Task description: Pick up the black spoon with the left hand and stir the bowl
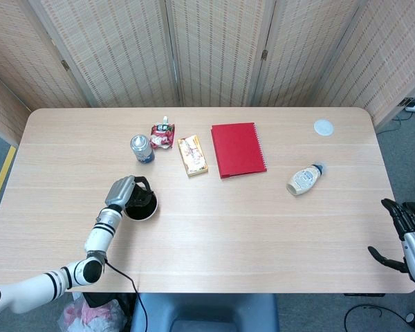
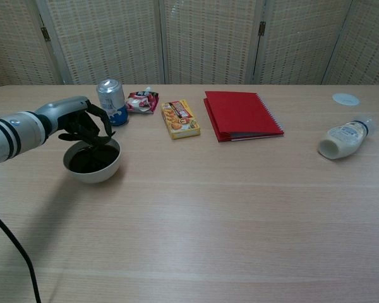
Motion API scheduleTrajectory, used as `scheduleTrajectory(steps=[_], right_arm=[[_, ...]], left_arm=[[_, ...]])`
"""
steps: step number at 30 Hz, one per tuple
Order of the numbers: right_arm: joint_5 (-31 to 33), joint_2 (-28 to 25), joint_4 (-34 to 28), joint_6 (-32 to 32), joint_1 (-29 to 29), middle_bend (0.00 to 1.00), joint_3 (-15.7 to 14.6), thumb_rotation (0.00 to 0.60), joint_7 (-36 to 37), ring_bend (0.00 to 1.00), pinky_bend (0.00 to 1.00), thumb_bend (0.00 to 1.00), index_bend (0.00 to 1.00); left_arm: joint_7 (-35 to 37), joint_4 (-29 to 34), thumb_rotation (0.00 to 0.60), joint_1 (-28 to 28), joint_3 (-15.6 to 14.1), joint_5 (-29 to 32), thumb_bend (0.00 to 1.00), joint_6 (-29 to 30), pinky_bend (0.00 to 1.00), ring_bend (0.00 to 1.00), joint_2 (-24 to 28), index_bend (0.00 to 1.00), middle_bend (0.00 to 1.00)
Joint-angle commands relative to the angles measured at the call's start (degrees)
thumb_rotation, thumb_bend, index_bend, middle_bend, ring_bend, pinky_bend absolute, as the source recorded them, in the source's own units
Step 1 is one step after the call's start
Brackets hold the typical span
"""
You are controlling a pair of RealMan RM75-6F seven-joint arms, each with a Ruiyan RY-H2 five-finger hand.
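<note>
A white bowl (image 1: 150, 211) (image 2: 93, 173) with dark contents sits on the table's left side. My left hand (image 1: 122, 191) (image 2: 80, 125) hovers over the bowl's back-left rim, its dark fingers curled down around the black spoon (image 2: 102, 141). The spoon's lower end dips into the bowl, and it is hard to tell apart from the fingers. In the head view the hand hides the spoon. My right hand (image 1: 405, 229) hangs off the table's right front corner, fingers apart and holding nothing.
Behind the bowl stand a drink can (image 1: 142, 149) (image 2: 112, 101) and a red snack pouch (image 1: 162, 134). Further right lie a yellow snack box (image 1: 192, 155), a red notebook (image 1: 238, 149), a tipped white bottle (image 1: 303, 180) and a small white lid (image 1: 324, 126).
</note>
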State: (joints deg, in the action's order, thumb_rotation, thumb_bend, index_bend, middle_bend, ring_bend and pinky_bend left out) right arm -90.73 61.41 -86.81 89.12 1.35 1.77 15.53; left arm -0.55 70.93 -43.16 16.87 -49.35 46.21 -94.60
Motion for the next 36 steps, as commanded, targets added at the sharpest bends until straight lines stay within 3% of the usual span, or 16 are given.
scheduleTrajectory(steps=[1, 11, 24, 36], right_arm=[[0.0, 0.1, 0.0, -0.3, 0.2, 0.09, 0.0, 0.600, -0.1, 0.14, 0.08, 0.12, 0.00], [-0.1, -0.2, -0.8, -0.3, 0.3, 0.09, 0.0, 0.600, -0.8, 0.14, 0.08, 0.12, 0.00], [0.2, 0.0, -0.5, -0.1, 0.1, 0.09, 0.0, 0.600, -0.5, 0.14, 0.08, 0.12, 0.00], [-0.3, 0.4, 0.1, -0.3, 0.5, 0.09, 0.0, 0.600, -0.4, 0.14, 0.08, 0.12, 0.00]], left_arm=[[0.8, 2.6, 0.600, 1.6, -1.0, -1.3, 0.51, 0.6, 1.00, 0.88, 1.8, 0.70, 0.94], [1.4, 5.2, 0.600, 1.7, -2.1, -3.6, 0.51, 0.1, 1.00, 0.88, 1.5, 0.70, 0.94], [-0.9, -1.7, 0.600, -2.3, 0.9, 0.7, 0.51, -1.4, 1.00, 0.88, -2.4, 0.70, 0.94], [0.7, 2.7, 0.600, 1.0, -0.6, 0.0, 0.51, -0.9, 1.00, 0.88, 2.2, 0.70, 0.94]])
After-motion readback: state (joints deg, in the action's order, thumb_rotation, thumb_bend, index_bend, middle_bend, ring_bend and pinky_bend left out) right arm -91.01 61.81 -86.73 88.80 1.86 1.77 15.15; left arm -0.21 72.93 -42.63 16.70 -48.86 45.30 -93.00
